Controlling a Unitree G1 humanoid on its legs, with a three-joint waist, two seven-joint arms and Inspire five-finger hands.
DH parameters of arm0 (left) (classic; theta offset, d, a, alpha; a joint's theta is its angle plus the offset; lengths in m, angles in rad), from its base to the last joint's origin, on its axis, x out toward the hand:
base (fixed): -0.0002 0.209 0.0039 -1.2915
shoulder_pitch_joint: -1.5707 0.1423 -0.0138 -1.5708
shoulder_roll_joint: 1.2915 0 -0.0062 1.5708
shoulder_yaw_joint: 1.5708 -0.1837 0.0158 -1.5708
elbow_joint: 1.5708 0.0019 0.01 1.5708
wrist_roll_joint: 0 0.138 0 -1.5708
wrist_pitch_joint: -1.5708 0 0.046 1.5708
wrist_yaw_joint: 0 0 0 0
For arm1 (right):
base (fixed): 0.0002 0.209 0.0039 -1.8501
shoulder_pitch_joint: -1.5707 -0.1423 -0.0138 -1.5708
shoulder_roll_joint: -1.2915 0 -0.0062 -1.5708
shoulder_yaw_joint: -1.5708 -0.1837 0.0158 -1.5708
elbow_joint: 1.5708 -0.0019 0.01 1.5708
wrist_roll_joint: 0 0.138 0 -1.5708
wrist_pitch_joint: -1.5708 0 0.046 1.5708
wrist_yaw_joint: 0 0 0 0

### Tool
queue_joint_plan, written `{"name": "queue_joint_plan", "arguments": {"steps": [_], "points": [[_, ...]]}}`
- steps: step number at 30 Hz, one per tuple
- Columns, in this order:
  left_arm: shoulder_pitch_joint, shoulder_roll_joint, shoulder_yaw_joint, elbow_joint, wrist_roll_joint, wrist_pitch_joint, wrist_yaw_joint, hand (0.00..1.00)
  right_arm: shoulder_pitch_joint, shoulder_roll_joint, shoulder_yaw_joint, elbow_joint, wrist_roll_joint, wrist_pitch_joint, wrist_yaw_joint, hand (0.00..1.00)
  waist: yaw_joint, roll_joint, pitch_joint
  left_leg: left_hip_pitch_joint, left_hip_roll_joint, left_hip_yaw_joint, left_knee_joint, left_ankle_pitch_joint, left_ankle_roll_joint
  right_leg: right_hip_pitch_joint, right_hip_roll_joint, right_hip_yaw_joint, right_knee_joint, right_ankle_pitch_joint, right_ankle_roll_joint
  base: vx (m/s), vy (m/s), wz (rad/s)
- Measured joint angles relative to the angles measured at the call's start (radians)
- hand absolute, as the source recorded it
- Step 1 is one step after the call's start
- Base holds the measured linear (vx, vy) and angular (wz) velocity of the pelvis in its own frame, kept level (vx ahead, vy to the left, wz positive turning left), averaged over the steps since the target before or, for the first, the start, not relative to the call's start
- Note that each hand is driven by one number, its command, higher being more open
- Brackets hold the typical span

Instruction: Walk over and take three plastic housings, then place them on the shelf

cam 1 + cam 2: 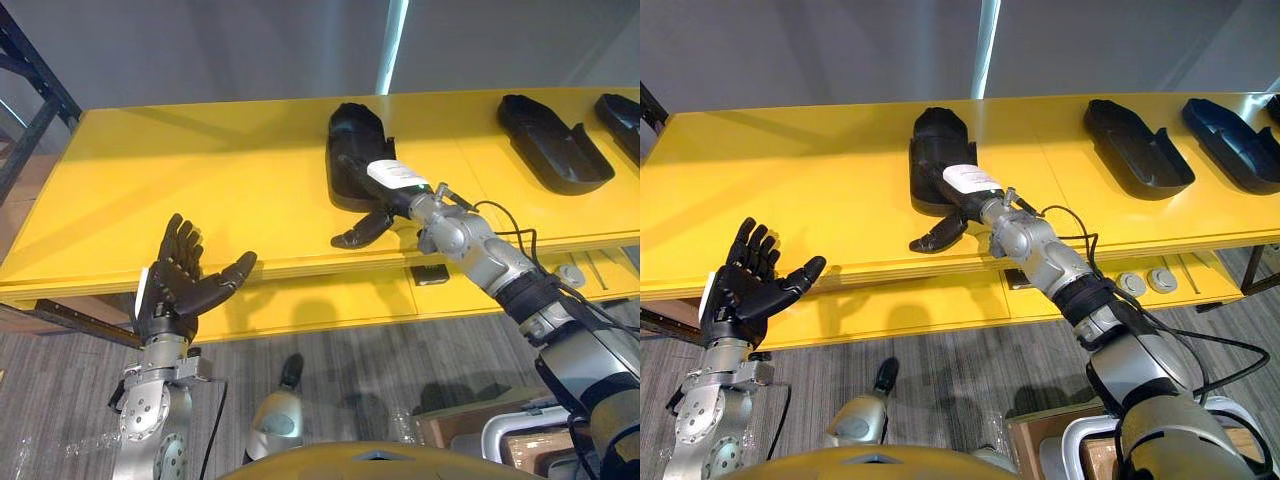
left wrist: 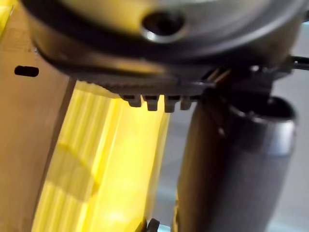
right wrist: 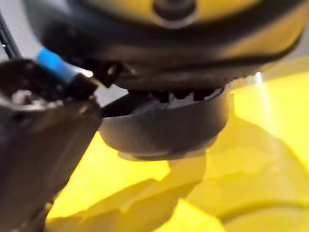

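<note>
Right hand (image 1: 948, 205) lies on a housing (image 1: 938, 130), open; left hand (image 1: 745, 290) is spread open.

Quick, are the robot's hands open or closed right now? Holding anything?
Left hand: open, holding nothing.
Right hand: on the nearest black housing; open.

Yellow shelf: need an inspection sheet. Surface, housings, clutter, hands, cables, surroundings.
surface: yellow shelf, flat, glossy.
job's things: four dark housings in a row on it: left housing, middle housing, right housing, a fourth cut off at the right edge.
clutter: two round grey discs on the lower ledge.
hands: left hand open, raised before the shelf edge, holding nothing; right hand on the left housing, open.
cables: black, along the right arm.
surroundings: grey carpet, grey wall, dark rack frame at left.
</note>
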Motion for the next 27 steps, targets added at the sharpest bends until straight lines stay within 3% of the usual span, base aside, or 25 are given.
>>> {"name": "queue_joint_plan", "arguments": {"steps": [9,19,27], "points": [[0.002,0.010,-0.035,0.001,0.000,0.000,0.001,1.00,-0.069,-0.012,0.026,0.069,0.000,0.011,0.062,1.00,0.001,0.002,-0.001,0.003,-0.002,0.006,-0.001,0.002,0.002,0.000,-0.004,0.004,0.001,0.003,0.004,-0.01,-0.007,0.00],[0.002,0.011,-0.054,0.001,-0.003,0.000,0.002,1.00,-0.122,-0.083,0.064,0.122,0.004,-0.014,0.071,1.00,0.002,0.005,-0.001,0.004,-0.003,0.009,-0.001,0.002,0.001,0.000,-0.006,0.007,0.000,0.007,0.012,0.00,0.000,0.00],[-0.008,0.076,-0.079,0.033,-0.003,-0.008,0.003,1.00,-0.188,-0.115,0.096,0.223,0.006,-0.061,0.073,1.00,0.025,0.008,-0.003,0.013,0.008,0.007,-0.005,-0.005,0.000,0.024,0.009,0.010,-0.039,0.021,0.015,0.00,-0.014,-0.01]]}}
